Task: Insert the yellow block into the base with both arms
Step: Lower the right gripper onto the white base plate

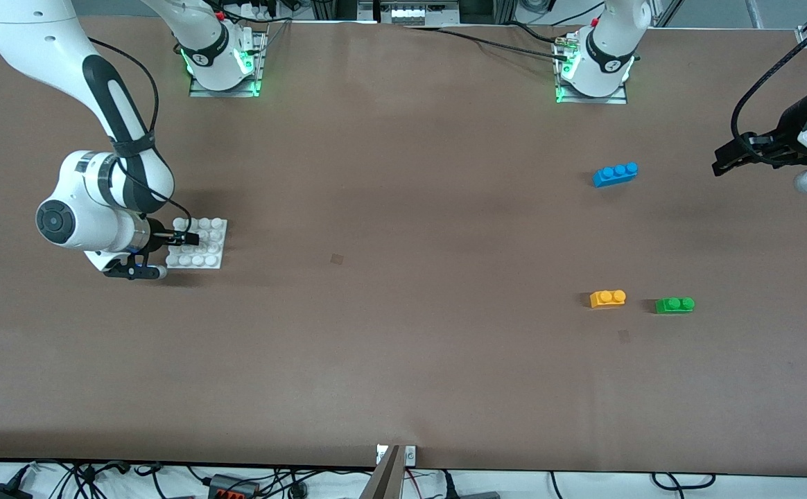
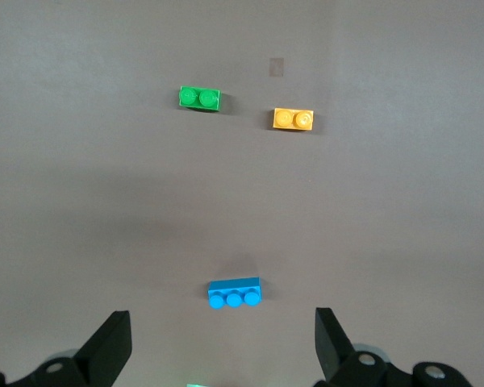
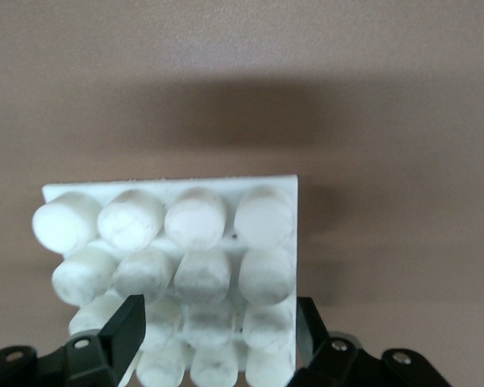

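Note:
The white studded base [image 1: 202, 244] lies on the table at the right arm's end. My right gripper [image 1: 188, 239] reaches in low over it and is shut on it. In the right wrist view one finger [image 3: 131, 324] sits among the studs, the other [image 3: 306, 324] is against the base's [image 3: 226, 242] edge. The yellow block [image 1: 607, 299] lies on the table toward the left arm's end, beside the green brick [image 1: 674, 305]. It also shows in the left wrist view [image 2: 293, 119]. My left gripper [image 1: 726, 165] waits open and empty, high over the table's end.
A blue three-stud brick [image 1: 615, 174] lies farther from the front camera than the yellow block. It shows in the left wrist view [image 2: 234, 293], as does the green brick [image 2: 199, 98]. The two arm bases stand along the table's back edge.

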